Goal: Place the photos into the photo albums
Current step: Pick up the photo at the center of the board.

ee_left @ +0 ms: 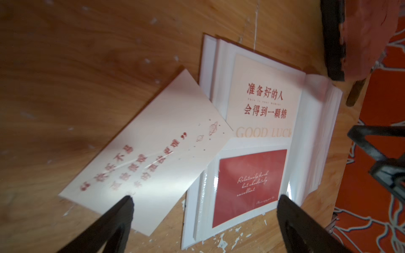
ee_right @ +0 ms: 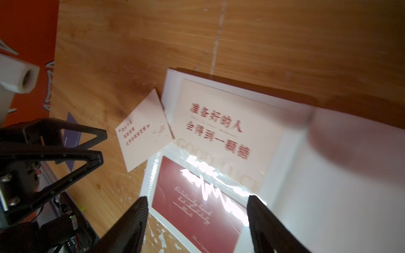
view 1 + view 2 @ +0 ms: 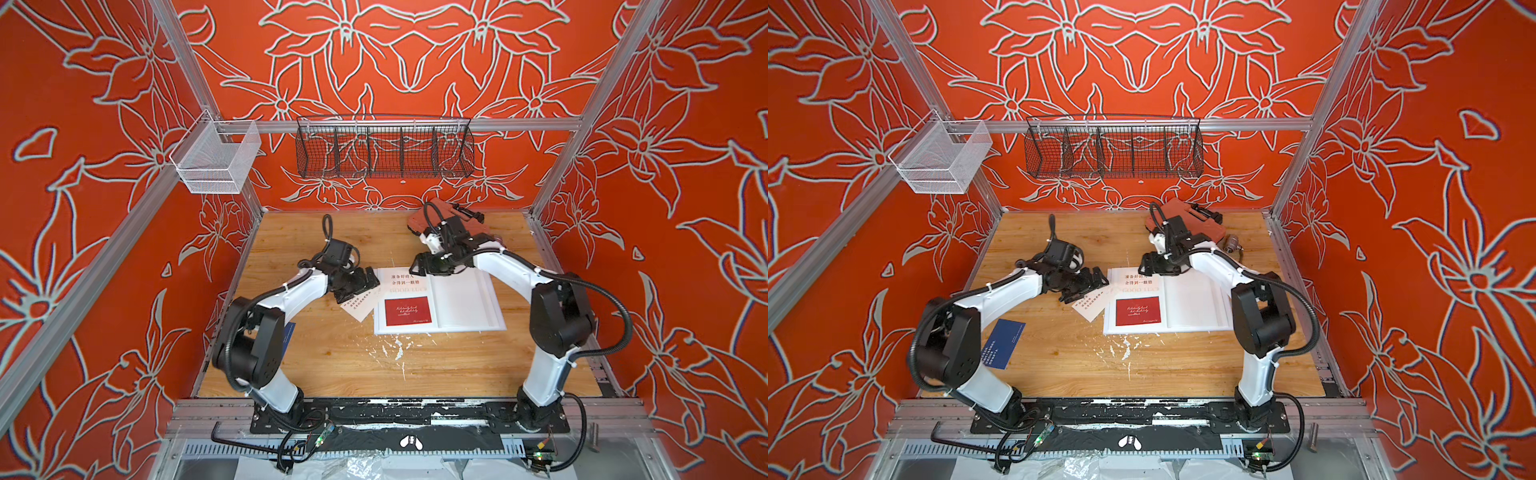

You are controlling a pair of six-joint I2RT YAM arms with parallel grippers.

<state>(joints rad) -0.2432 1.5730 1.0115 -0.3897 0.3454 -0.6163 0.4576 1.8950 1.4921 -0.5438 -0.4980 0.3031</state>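
Open album holds red card, white card.

Beneath me, the worktop is grained wood, the photo album's plastic sleeve glossy over the dark red card, the white card smooth.

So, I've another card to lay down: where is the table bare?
Bare wood: the front strip between the open album and the table's front edge, and the back-left corner behind the left hand. Crowded: the album's left edge, with the white card and right hand.
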